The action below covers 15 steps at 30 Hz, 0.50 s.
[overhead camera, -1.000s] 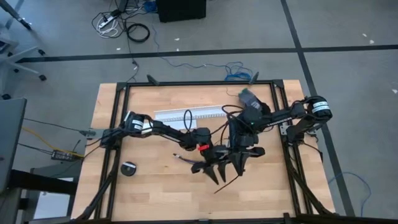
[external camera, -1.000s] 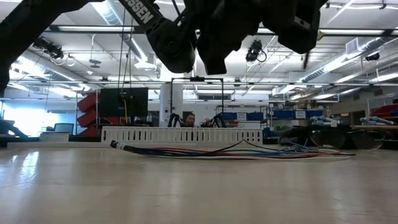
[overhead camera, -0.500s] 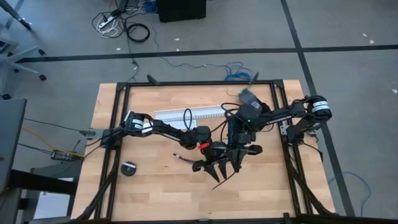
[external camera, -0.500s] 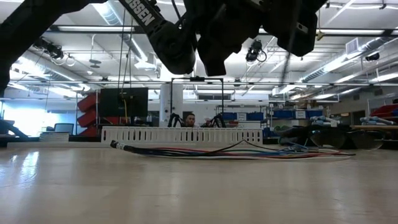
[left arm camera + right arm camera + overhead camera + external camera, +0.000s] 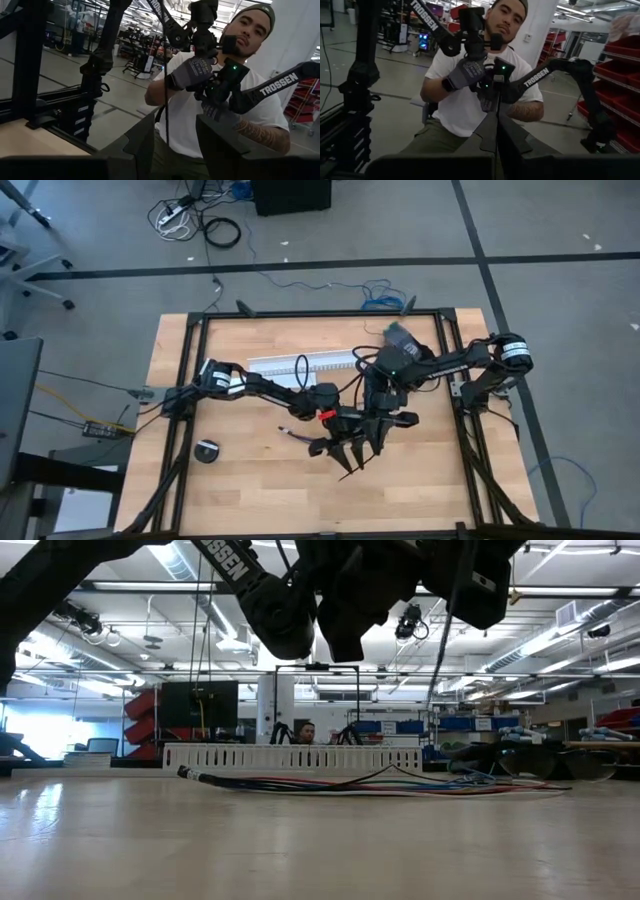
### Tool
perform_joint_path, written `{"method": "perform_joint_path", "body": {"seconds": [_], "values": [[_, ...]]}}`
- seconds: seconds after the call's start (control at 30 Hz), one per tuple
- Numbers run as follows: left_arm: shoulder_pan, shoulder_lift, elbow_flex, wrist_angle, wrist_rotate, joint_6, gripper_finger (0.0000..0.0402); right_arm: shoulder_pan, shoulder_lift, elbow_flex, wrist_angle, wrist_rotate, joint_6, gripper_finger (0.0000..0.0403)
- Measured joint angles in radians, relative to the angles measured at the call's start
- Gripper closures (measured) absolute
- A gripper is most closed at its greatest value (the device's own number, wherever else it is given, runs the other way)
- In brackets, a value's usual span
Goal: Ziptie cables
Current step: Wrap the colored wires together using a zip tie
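Note:
The ziptie, a thin black strip, is held in the air over the middle of the table by my right gripper, which is shut on it. In the low view the ziptie hangs slanting, well above the wood. My left gripper is right beside it and open; in its wrist view the ziptie runs through the gap between its fingers. The cables lie in a bunch on the table under both arms, in front of the white channel. My right gripper pinches the ziptie between its two shut fingers; the strip sticks out past the fingertips. The fingers come level, pointing toward the table's near edge. The ziptie is lifted clear of the table, and its free end slants toward the near edge.
A small black round thing lies at the near left of the table. A grey object sits at the far right, beside the channel. A person sits beyond the table's near edge, working two small arms.
The ziptie in my right gripper has swung toward the table's left, closer to my left gripper, and in the low view more of it now hangs below the arms. My left gripper has kept still.

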<state>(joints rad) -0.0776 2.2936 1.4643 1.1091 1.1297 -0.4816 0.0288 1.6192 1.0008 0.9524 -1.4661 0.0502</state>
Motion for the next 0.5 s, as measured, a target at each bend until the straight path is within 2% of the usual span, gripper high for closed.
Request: {"method": "perform_joint_path", "body": {"seconds": [0.2, 0.5], "values": [[0.000, 0.000, 0.000, 0.000, -0.001, 0.006, 0.0279, 0.000, 0.000, 0.000, -0.007, 0.000, -0.003, 0.0403], [-0.001, 0.000, 0.000, -0.001, -0.010, 0.032, 0.0350, 0.000, 0.000, 0.000, -0.008, -0.001, -0.004, 0.0403]]}}
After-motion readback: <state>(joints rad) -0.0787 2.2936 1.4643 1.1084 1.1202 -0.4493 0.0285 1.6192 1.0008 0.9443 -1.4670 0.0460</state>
